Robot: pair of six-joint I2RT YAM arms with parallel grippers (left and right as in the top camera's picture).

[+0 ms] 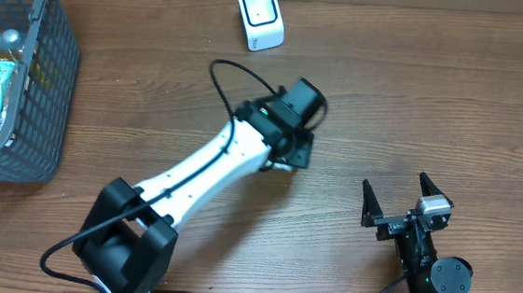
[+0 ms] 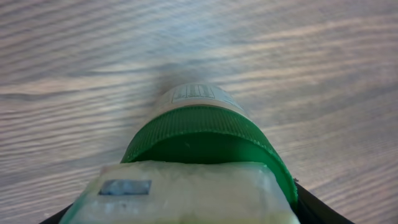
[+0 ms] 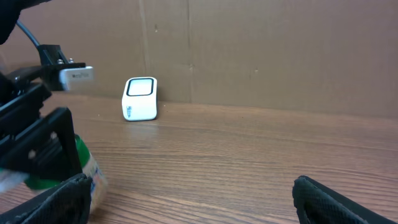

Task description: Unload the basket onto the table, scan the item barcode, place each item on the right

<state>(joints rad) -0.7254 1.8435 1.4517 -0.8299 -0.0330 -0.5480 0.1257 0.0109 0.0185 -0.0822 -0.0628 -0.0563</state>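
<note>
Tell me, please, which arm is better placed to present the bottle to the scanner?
Left. The left gripper holds the green-capped bottle, nearer the scanner; the right gripper sits open and empty, farther away.

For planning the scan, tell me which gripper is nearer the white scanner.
Left. The left gripper, holding the bottle, sits mid-table in front of the scanner; the right gripper is farther off, near the robot's edge.

Overhead: straight down on table (image 1: 415, 102). Left wrist: tight against green-lidded bottle (image 2: 205, 130). Right wrist: low, level, facing scanner (image 3: 140, 98), shared with overhead.
</note>
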